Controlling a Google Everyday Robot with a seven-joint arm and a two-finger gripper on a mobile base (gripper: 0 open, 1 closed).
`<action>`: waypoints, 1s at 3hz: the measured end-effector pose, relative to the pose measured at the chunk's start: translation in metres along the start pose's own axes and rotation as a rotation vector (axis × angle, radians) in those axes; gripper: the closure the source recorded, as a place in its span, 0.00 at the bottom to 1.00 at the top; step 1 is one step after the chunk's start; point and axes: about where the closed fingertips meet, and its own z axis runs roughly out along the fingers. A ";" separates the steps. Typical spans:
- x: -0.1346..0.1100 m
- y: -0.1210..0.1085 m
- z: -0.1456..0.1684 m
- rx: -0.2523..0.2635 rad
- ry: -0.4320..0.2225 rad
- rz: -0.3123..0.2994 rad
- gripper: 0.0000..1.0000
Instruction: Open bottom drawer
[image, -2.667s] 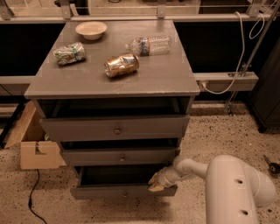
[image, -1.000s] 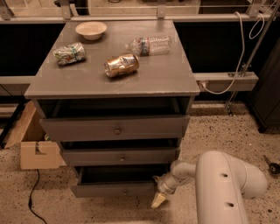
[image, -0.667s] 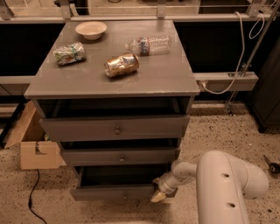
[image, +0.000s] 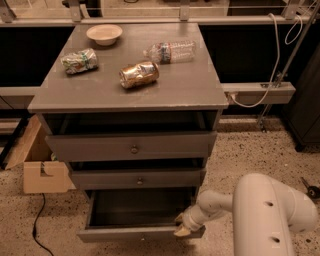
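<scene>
claw at bottom drawer front's right end | apparently touching | drawer open

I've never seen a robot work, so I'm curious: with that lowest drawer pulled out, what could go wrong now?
The gripper sits at the right end of the bottom drawer, at its front and not the middle, so pulling from there might skew and jam it. The drawer is well out; more pull could perhaps bring it off its runners. A jolt might roll the can and bottle lying on their sides on the cabinet top.
</scene>
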 end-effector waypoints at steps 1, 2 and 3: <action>0.004 0.038 0.007 -0.008 -0.034 0.019 1.00; 0.003 0.039 0.005 -0.007 -0.037 0.020 1.00; 0.003 0.061 0.012 0.007 -0.107 0.027 1.00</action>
